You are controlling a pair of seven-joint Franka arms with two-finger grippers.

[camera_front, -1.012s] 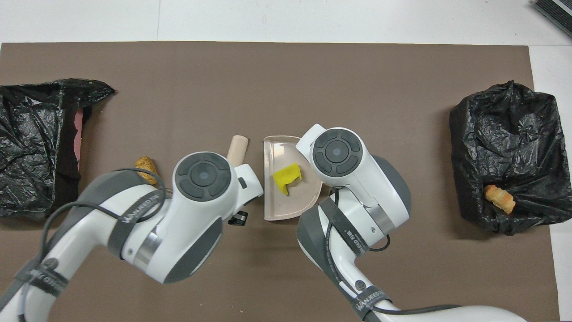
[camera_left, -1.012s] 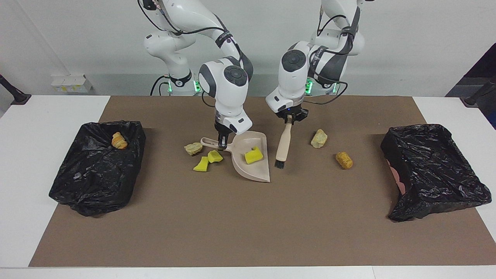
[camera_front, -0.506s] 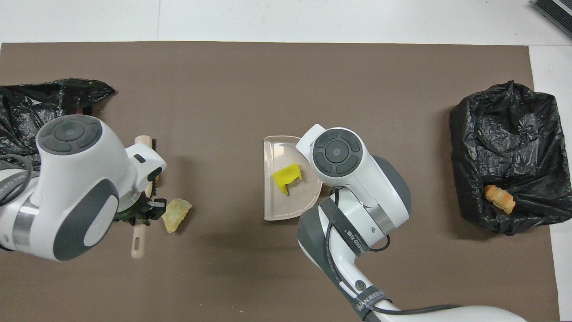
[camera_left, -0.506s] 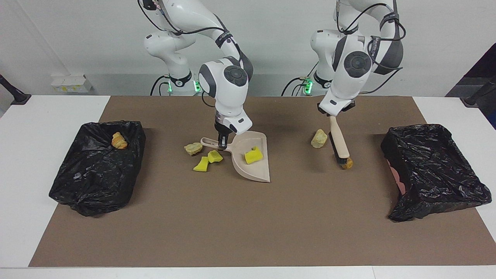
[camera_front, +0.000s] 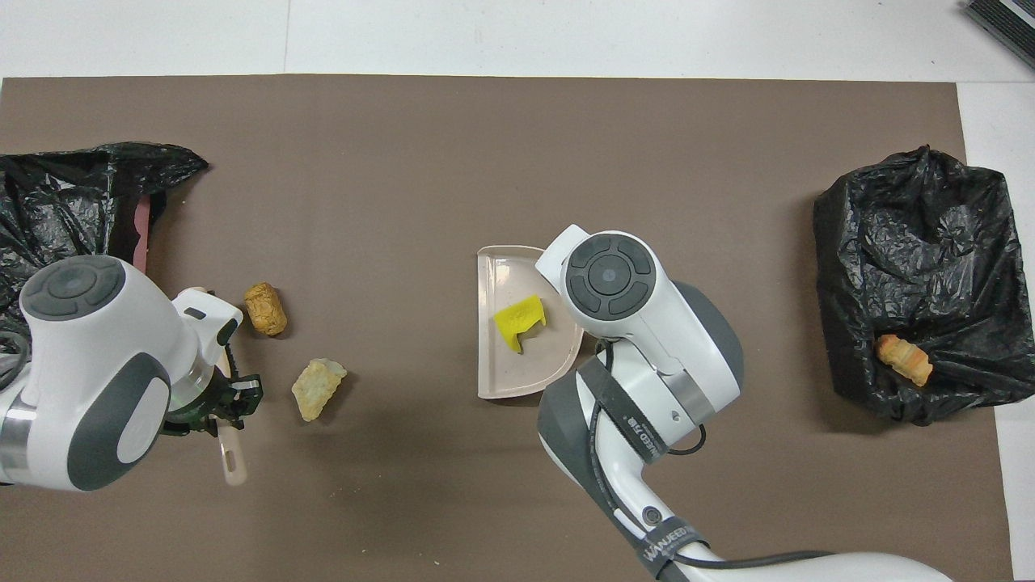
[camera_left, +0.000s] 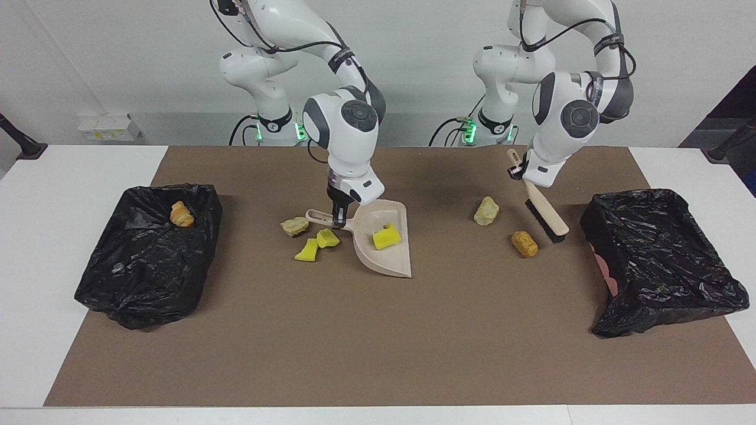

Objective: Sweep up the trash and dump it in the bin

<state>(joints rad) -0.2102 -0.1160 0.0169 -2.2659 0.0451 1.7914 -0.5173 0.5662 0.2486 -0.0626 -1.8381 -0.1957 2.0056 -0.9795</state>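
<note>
My right gripper [camera_left: 338, 221] is shut on the handle of the beige dustpan [camera_left: 384, 251], which rests on the brown mat and holds a yellow sponge piece [camera_left: 387, 236]. It also shows in the overhead view [camera_front: 519, 321]. Two yellow pieces [camera_left: 307, 251] and a cream lump [camera_left: 295, 226] lie beside the pan's handle. My left gripper [camera_left: 522, 174] is shut on the beige brush [camera_left: 546, 209], held tilted with its bristles low. The bristles are between an orange-brown lump [camera_left: 524, 244] and the bin [camera_left: 661, 260] at the left arm's end. A cream lump [camera_left: 486, 211] lies nearby.
A second black-lined bin [camera_left: 147, 254] stands at the right arm's end with one bread lump [camera_left: 181, 213] in it. The brown mat [camera_left: 378, 342] covers the table's middle, with white table around it.
My left arm has swung the brush from beside the dustpan toward its own end of the table, past the two lumps. The right arm and dustpan have not moved.
</note>
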